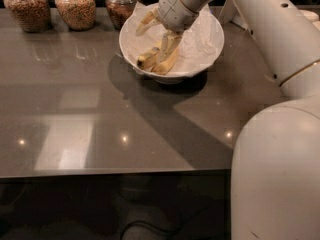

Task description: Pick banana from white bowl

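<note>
One high, near view down onto table point(75, 109), gripper point(159, 32) at far white bowl point(129, 51).

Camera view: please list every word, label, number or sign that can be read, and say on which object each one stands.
None: no text can be read anywhere in this view.
The jars, the white bowl, the banana and the robot arm show no legible marking.
The end effector, inside the white bowl just above the banana, shows none either.

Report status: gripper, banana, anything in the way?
Gripper open, down inside white bowl. Banana lying there, not gripped. Second banana right beside it.
</note>
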Motion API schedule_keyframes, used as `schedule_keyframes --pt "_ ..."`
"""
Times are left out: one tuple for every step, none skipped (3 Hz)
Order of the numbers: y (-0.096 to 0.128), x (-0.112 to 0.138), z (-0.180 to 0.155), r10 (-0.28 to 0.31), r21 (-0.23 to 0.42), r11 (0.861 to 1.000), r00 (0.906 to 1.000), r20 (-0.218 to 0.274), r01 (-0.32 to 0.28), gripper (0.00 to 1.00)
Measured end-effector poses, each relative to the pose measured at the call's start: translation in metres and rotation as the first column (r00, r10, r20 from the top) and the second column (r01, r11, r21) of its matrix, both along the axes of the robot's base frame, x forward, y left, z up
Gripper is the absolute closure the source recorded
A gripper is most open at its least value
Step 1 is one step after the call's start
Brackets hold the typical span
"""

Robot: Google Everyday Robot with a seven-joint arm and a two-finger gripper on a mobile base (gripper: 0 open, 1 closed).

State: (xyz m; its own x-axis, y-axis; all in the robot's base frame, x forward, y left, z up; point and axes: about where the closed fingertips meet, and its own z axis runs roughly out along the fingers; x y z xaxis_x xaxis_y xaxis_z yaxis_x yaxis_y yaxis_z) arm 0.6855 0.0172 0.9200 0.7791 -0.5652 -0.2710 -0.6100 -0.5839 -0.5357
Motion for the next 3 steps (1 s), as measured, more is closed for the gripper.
schedule_keyframes --pt "0.0024 -0.0097 -0.0024 0.047 -0.044 0.998 0.9977 -0.048 -0.049 0.35" --pt "0.004 -0.0122 -0.0055 0.069 -0.062 0.995 0.9951 -0.07 -0.073 0.41" --pt "0.0032 -0.0087 -0.0108 0.071 -0.067 0.995 0.9943 -0.08 -0.076 0.44"
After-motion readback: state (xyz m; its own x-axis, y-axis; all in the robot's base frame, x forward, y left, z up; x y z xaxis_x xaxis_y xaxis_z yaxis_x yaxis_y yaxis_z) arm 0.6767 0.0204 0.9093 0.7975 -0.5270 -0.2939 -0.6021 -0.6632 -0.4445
